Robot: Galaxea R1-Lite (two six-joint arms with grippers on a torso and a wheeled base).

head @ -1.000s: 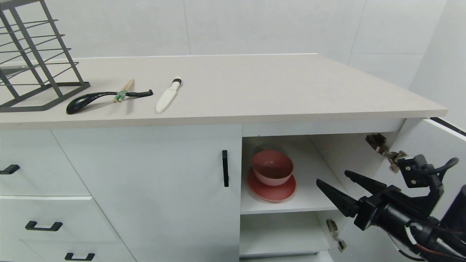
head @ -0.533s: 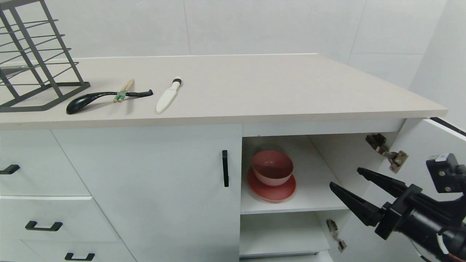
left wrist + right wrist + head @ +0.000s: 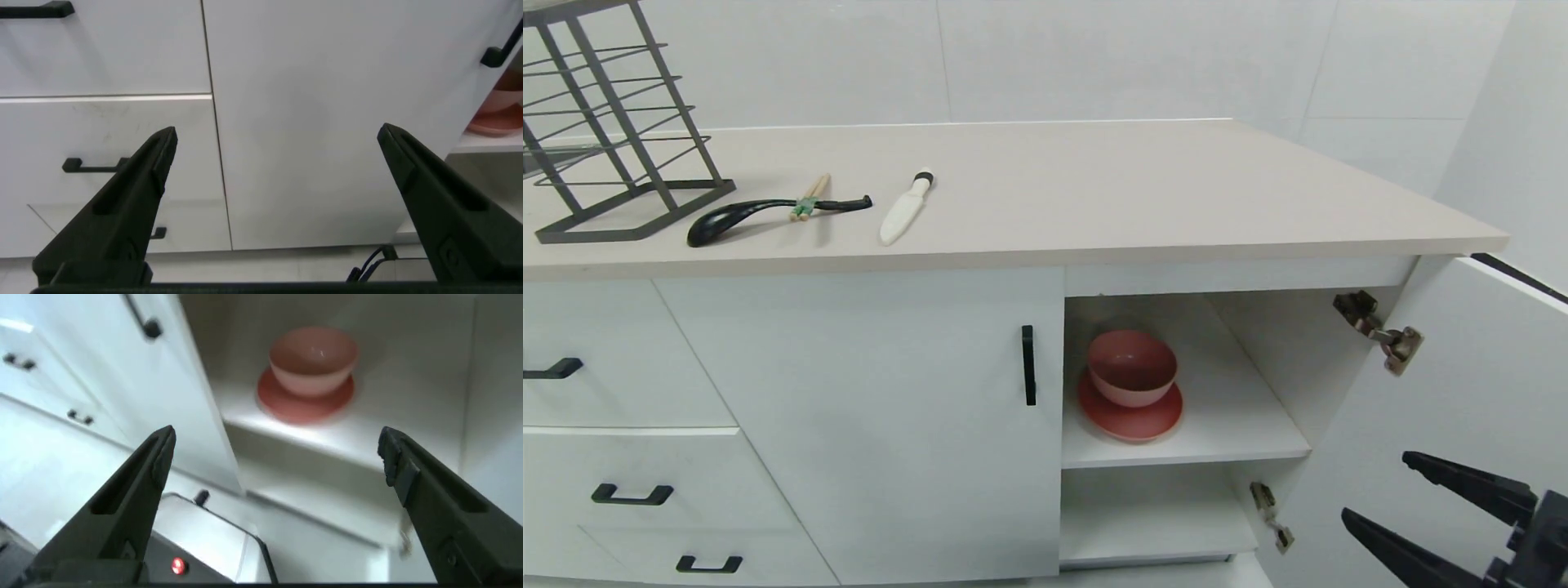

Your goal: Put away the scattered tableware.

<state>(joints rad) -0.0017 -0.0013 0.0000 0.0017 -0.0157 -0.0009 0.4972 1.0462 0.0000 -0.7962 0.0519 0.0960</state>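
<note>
Head view: tan table (image 3: pixel 1094 188) on top of white cupboards. On its left part lie a black spoon (image 3: pixel 731 219), chopsticks (image 3: pixel 809 200) lying across the spoon's handle, and a white knife (image 3: pixel 904 214) just to the right of them, apart from the spoon. A wire rack (image 3: pixel 613 139) stands at the table's far left end, near the spoon's scoop end. Below the table, the right cupboard door (image 3: pixel 1462 367) is swung open. On the upper shelf (image 3: pixel 1233 416) inside, a pink bowl (image 3: pixel 1131 367) sits upright on a red plate (image 3: pixel 1129 420), toward the shelf's left side. The left door (image 3: pixel 890 408) is shut, its black handle (image 3: pixel 1028 365) beside the opening. The drawers (image 3: pixel 629 392) at the far left are shut too. The right pincer (image 3: pixel 1374 486) is low at the right, in front of the open door. Its fingers are spread wide with nothing between them, well apart from the bowl and plate. Right wrist view: the same spread fingers frame the cupboard opening, with the bowl on the plate on the shelf beyond. Left wrist view: the left pincer (image 3: pixel 278 135) is also spread wide and holds nothing. It faces the shut door and drawer fronts, and a bit of the bowl and plate shows past the door handle.
</note>
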